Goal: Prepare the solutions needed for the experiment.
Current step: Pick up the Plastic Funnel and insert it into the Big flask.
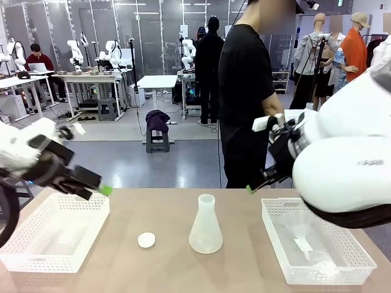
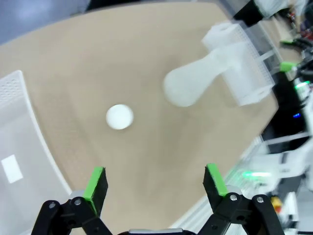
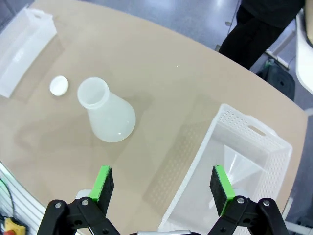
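A frosted-clear conical flask (image 1: 205, 226) (image 2: 190, 83) (image 3: 107, 112) stands upright and uncapped at the table's middle. Left of it lies a small round white cap (image 1: 146, 240) (image 2: 119, 116) (image 3: 58, 85). The solutions are out of view; I can make out no coloured liquid through the flask's wall. My left gripper (image 1: 101, 189) (image 2: 155, 178) hangs open and empty above the inner edge of the left basket. Over the table's far right, my right gripper (image 1: 252, 188) (image 3: 162, 182) is open too, holding nothing.
A white mesh basket (image 1: 36, 262) (image 2: 29, 122) (image 3: 24, 44) sits at the left. Another basket (image 1: 317, 281) (image 3: 244, 122) (image 2: 239, 63) at the right holds a clear funnel (image 3: 239, 166). A person in black (image 1: 244, 91) stands at the far edge.
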Controlling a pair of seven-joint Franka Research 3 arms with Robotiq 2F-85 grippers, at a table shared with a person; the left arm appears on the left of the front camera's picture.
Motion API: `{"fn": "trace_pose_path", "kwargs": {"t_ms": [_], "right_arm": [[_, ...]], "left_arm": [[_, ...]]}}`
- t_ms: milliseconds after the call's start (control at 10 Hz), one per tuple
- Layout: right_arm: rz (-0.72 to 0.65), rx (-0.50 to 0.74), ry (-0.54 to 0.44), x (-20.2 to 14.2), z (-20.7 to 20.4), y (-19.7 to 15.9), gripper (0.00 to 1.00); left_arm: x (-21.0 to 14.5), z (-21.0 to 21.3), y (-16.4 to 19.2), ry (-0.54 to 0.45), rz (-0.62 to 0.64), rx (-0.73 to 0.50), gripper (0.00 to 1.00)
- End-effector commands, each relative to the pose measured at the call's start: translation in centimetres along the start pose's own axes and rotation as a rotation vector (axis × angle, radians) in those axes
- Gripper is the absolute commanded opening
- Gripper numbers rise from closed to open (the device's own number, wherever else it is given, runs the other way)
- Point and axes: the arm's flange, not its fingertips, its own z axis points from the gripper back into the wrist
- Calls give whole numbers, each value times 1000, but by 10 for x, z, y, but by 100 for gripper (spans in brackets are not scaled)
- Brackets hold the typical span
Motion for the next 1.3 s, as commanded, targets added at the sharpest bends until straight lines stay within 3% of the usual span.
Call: {"fn": "trace_pose_path", "kwargs": {"t_ms": [0, 200, 400, 800, 1200], "right_arm": [[-127, 17, -9, -10, 38, 10, 100], [-359, 323, 2, -2, 64, 0, 100], [-506, 520, 2, 1, 66, -14, 100], [-660, 649, 65, 6, 52, -23, 100], [-702, 654, 79, 1, 50, -28, 100]], "left_arm": [[-54, 34, 6, -110, 66, -61, 100], [-60, 46, 4, -162, 157, -242, 100], [-58, 43, 5, -182, 173, -318, 100], [-51, 31, 5, -172, 208, -567, 100], [-38, 28, -4, -197, 183, -574, 100]]}}
